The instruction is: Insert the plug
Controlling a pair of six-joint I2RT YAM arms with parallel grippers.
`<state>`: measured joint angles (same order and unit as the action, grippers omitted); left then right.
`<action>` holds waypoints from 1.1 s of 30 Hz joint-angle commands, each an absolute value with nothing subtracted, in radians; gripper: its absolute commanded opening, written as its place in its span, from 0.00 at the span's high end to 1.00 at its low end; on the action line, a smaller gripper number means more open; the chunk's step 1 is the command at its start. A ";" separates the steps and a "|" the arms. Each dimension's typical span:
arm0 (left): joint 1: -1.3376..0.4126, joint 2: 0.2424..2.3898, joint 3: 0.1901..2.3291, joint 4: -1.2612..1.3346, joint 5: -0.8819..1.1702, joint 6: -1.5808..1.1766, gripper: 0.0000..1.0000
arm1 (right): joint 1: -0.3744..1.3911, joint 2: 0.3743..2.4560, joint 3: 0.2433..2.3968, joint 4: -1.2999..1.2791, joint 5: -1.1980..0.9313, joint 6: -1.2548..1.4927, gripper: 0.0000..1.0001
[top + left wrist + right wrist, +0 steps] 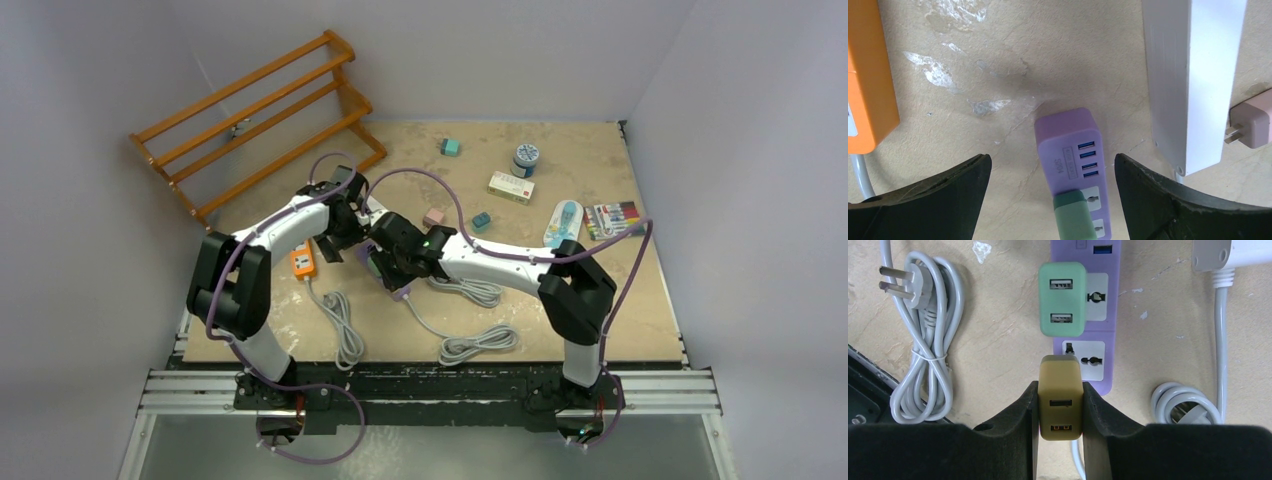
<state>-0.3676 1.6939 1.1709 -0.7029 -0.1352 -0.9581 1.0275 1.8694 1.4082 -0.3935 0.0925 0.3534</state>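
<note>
Right wrist view: the right gripper [1060, 392] is closed narrowly on the olive charger plug [1060, 405], one finger against each flat side, which should prevent the body from twisting during insertion. The USB face points at the camera. The prongs are hidden underneath, so their alignment cannot be confirmed. Directly ahead of the jaws, the plug's leading end overlaps the vacant socket [1083, 360] of the purple power strip [1093, 331]. Farther ahead, the green charger [1063, 299] occupies the next socket. A grey cable bundle [923, 355] lies left of the jaws, well apart.

Left wrist view: the left gripper [1050, 165] stands wide and holds nothing. The strip's USB end lies between its fingers [933, 200], apart from both. Judgement: it is placed to brace the strip against the push. A white power strip [1193, 75] lies beyond the right finger, and an orange power strip [868, 85] beyond the left.
</note>
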 commanded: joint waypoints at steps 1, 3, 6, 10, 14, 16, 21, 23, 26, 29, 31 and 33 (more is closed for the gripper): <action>-0.361 1.675 1.155 -0.680 -0.146 -0.950 0.08 | 1.031 1.884 1.454 -0.401 0.128 0.341 1.00; -0.361 1.675 1.151 -0.677 -0.144 -0.950 0.08 | 1.031 1.882 1.456 -0.400 0.135 0.341 1.00; -0.361 1.676 1.147 -0.674 -0.144 -0.951 0.08 | 1.029 1.883 1.464 -0.406 0.143 0.339 1.00; -0.360 1.679 1.144 -0.669 -0.141 -0.954 0.08 | 1.029 1.883 1.477 -0.419 0.146 0.334 1.00; -0.360 1.680 1.143 -0.667 -0.140 -0.955 0.08 | 1.028 1.886 1.473 -0.425 0.141 0.329 1.00; -0.361 1.681 1.141 -0.666 -0.138 -0.955 0.08 | 1.029 1.889 1.468 -0.421 0.133 0.328 1.00; -0.361 1.681 1.138 -0.664 -0.137 -0.956 0.08 | 1.029 1.902 1.469 -0.416 0.114 0.328 1.00; -0.362 1.681 1.135 -0.663 -0.136 -0.954 0.08 | 1.029 1.909 1.473 -0.416 0.118 0.328 1.00; -0.362 1.680 1.132 -0.663 -0.134 -0.954 0.08 | 1.029 1.915 1.473 -0.414 0.125 0.330 1.00; -0.361 1.679 1.133 -0.664 -0.135 -0.953 0.08 | 1.028 1.926 1.476 -0.414 0.133 0.330 1.00; -0.361 1.679 1.134 -0.664 -0.136 -0.953 0.08 | 1.029 1.930 1.477 -0.415 0.137 0.327 1.00; -0.361 1.677 1.134 -0.666 -0.137 -0.951 0.08 | 1.028 1.936 1.480 -0.426 0.146 0.327 1.00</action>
<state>-0.3668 1.6939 1.1328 -0.6807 -0.1341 -0.9581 1.0271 1.9083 1.4528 -0.4099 0.1215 0.3378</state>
